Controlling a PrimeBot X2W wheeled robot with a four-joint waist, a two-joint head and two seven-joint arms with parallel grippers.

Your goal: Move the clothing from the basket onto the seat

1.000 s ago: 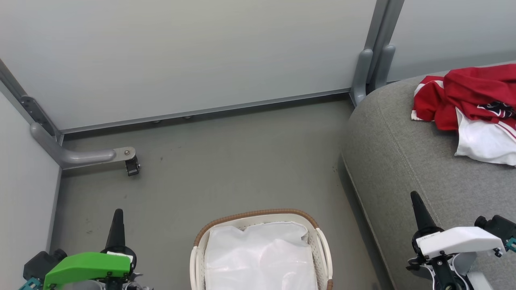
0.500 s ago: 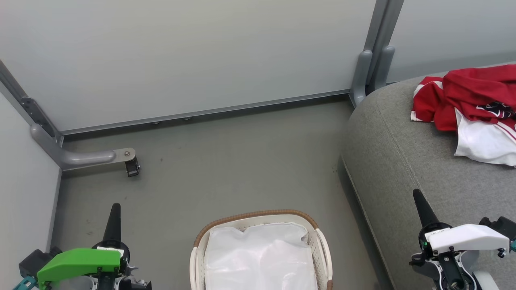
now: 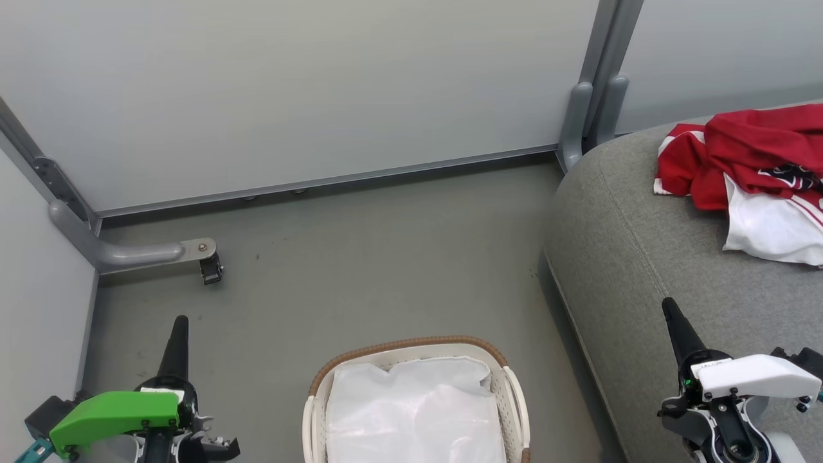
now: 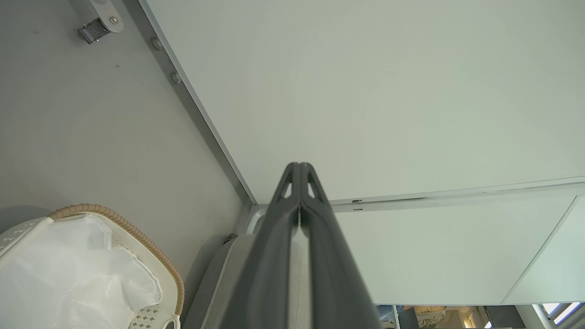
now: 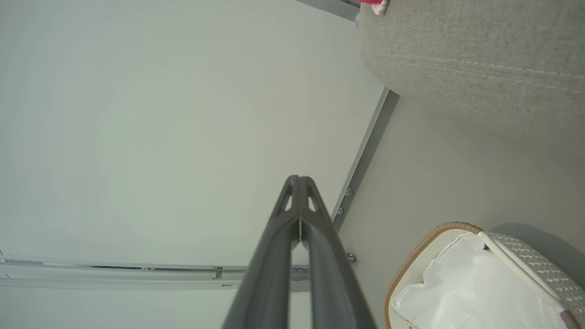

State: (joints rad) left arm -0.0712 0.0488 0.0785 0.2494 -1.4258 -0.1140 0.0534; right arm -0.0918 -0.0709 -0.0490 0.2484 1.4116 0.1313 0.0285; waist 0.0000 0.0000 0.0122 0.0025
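Plainly, the clothing (image 3: 739, 145), a crumpled red and white heap, lay on the seat (image 3: 643, 257) at the right, well apart from the basket (image 3: 411, 342) standing on the floor (image 3: 360, 270). Inside the basket sat a white plastic liner (image 3: 411, 411). The left gripper (image 3: 181, 321) hung over the floor to the left of the basket, its fingers pressed together on nothing. The right gripper (image 3: 669, 307) hovered above the seat's near edge, its fingers likewise pressed together and empty.
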